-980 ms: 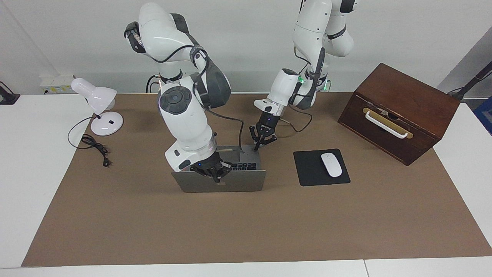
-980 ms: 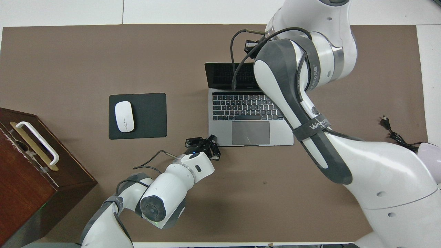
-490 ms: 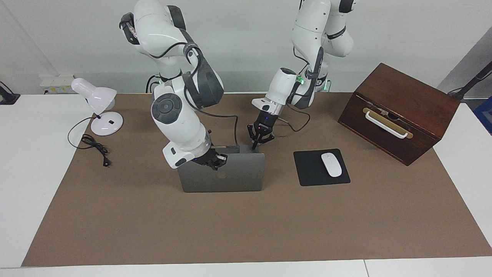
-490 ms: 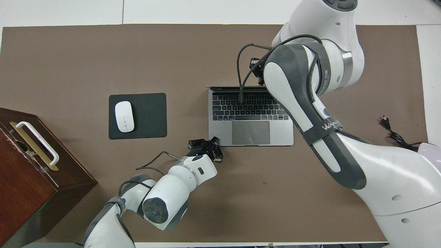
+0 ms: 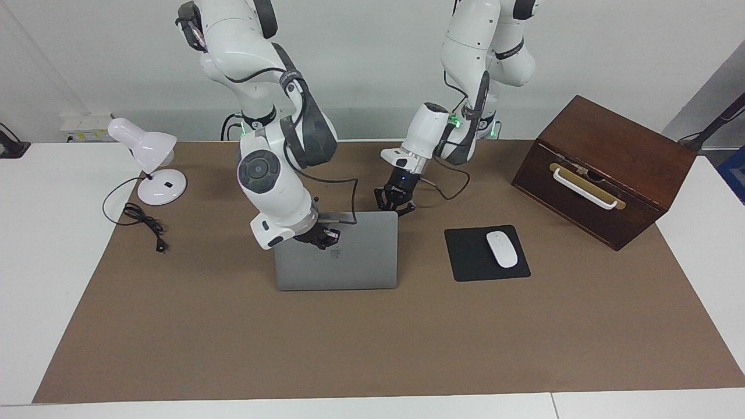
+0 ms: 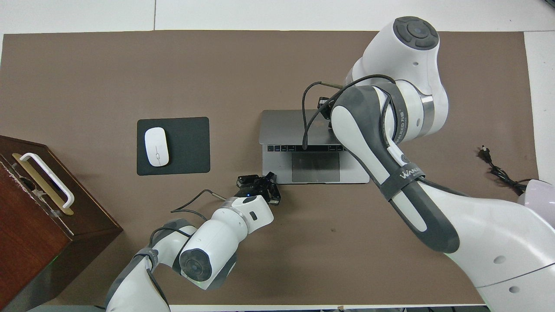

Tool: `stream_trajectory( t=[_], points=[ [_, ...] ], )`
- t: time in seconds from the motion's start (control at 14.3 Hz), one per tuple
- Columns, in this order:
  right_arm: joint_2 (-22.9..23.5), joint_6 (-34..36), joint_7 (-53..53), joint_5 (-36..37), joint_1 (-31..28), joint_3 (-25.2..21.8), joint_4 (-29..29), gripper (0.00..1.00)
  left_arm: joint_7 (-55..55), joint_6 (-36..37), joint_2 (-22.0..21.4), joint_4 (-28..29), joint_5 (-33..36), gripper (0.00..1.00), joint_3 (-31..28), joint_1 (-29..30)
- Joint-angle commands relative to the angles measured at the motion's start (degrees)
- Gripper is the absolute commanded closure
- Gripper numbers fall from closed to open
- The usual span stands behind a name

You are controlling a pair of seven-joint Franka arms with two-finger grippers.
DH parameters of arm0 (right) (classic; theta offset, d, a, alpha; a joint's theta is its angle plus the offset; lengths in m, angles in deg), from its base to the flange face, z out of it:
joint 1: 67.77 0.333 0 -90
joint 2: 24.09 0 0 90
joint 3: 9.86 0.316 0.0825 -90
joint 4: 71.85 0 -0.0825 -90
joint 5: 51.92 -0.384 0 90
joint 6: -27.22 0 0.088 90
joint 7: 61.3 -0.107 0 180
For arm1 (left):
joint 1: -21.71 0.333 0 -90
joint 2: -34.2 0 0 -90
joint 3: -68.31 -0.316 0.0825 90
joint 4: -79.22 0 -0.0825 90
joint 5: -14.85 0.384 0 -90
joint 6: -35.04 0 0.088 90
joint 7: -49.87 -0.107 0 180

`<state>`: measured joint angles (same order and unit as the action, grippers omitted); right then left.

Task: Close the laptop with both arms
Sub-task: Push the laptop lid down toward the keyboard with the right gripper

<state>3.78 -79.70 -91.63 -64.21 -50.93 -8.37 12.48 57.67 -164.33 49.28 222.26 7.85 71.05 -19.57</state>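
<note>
Laptop (image 5: 349, 256), frame centre: silver-grey, lid lowered about halfway, dark logo on top; overhead, trackpad and one key row show. Right claw (image 5: 319, 237) on lid, left claw (image 5: 394, 203) at upper corner; spread of both: cannot tell.

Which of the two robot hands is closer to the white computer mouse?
The left gripper: it is at the laptop's corner nearest the mouse. The right gripper is on the laptop's lid, toward the right arm's end.

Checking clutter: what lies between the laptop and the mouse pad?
Nothing: between the laptop and the mouse pad only bare brown mat shows, clearest in the overhead view.
</note>
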Motion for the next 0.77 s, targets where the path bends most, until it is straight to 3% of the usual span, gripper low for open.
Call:
stream_trajectory(
  t=[0.0,0.42,0.7],
  points=[
    [-2.2,-4.0,-0.3,-1.2,0.0,0.4,5.8,1.0,-2.5,-1.1,1.7,-0.1,-0.3,1.0,-1.1,-0.9],
    [-0.4,-12.1,2.6,-1.2,-0.2,0.4,10.5,1.0,-5.7,-1.1,2.2,0.0,-0.3,1.0,-1.1,-0.6],
    [0.1,-13.0,2.8,-1.2,-0.1,0.4,10.8,1.0,-6.5,-1.1,2.9,0.0,-0.3,1.0,-1.2,-0.6]
  ],
)
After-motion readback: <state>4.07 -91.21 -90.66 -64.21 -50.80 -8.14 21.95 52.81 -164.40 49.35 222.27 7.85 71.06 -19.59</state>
